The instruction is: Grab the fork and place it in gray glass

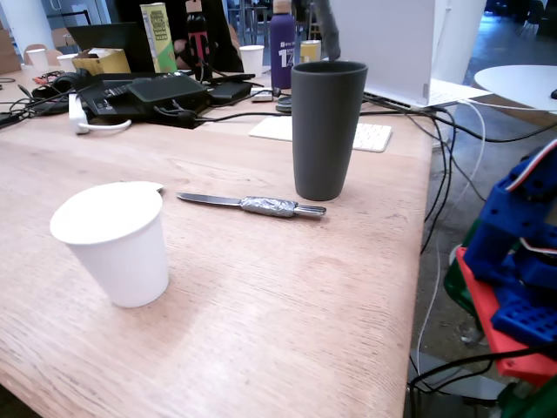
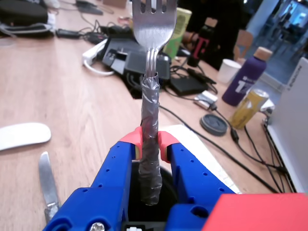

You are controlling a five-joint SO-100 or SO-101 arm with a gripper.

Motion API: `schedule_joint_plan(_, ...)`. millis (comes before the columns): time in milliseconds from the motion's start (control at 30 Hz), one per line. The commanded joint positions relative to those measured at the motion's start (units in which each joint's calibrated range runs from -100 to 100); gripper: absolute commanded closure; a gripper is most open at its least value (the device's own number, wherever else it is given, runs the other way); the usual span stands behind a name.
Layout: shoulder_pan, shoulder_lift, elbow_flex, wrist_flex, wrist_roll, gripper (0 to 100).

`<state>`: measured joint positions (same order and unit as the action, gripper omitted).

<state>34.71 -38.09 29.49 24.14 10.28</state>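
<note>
1. In the wrist view the gripper (image 2: pixel 149 143) has its two blue fingers with red tips pressed together on the foil-wrapped handle of the fork (image 2: pixel 151 72), clamping it.
2. The fork stands upright in the grip, tines above the fingertips and running off the top edge, the handle's lower end hanging below them.
3. Directly beneath the gripper, behind the handle's end, lies a dark round opening; it looks like the mouth of the gray glass (image 1: pixel 326 131), though the wrist view alone does not settle that.
4. In the fixed view the gray glass stands upright on the wooden table (image 1: pixel 287 305).
5. A foil-handled knife (image 2: pixel 46 180) lies flat on the table, below and left of the gripper in the wrist view.
6. A white paper cup (image 1: pixel 115 242) stands well apart from the glass.
7. A flat white utensil (image 2: pixel 21 134) rests left of the gripper.
</note>
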Motion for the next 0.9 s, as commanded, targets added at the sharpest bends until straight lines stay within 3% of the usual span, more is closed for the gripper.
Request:
schedule_joint_plan(0,-0.19,2.75,-0.56,-4.27,0.05,100)
schedule_joint_plan(700,-0.19,-9.08,13.51,-5.75,0.0,100)
schedule_joint_plan(867,-0.02,-8.99,14.54,-4.76,-0.59,75)
